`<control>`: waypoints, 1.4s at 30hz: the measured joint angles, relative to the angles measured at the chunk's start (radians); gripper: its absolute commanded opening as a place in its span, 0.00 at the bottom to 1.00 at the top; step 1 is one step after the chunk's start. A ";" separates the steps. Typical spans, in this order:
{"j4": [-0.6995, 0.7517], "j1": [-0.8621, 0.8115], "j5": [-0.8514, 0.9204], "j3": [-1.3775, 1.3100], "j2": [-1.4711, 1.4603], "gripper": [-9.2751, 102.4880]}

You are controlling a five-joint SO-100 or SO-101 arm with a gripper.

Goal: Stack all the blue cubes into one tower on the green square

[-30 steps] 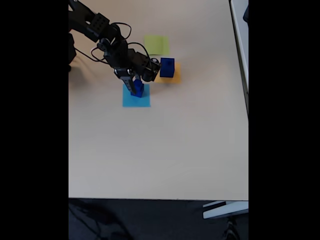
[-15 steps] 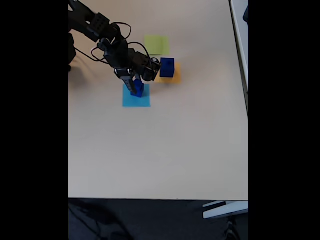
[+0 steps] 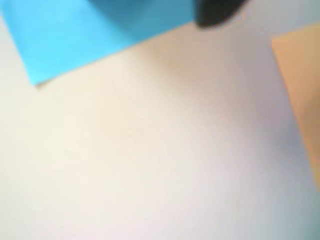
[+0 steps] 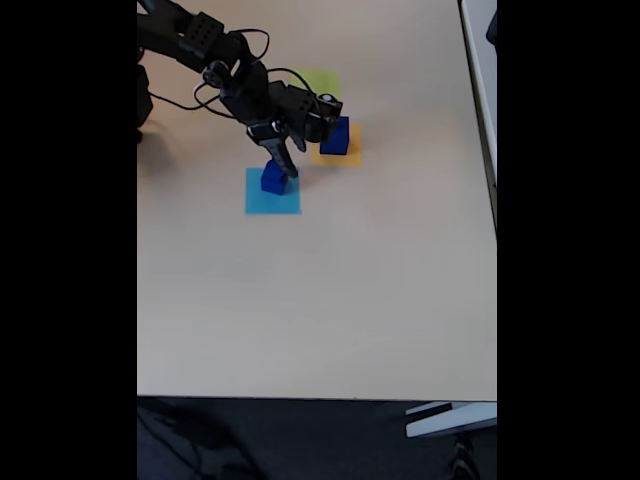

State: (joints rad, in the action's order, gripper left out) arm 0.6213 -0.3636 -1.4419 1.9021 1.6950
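We judge the move away from the cube [image 4: 273,178] on the blue square [image 4: 272,198] to be the step in hand: the end effector [image 4: 283,167] hangs just over it, but we cannot tell whether its fingers are spread or pinching. A larger cube [image 4: 336,136] sits right of it on the orange square [image 4: 343,156], and the green square [image 4: 318,81] lies farther back, partly behind the arm. Next we would want a firm grip on the cube on orange, then a carry to green (the wrist view is too blurred to help). We can read no writing.
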 measured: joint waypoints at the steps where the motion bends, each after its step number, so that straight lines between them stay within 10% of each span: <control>1: -0.006 0.012 0.000 -0.018 0.000 0.31; 42: -0.149 0.322 0.110 -0.258 -0.259 0.28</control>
State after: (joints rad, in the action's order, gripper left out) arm 0.4725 -0.0414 -1.3315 1.6444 1.4358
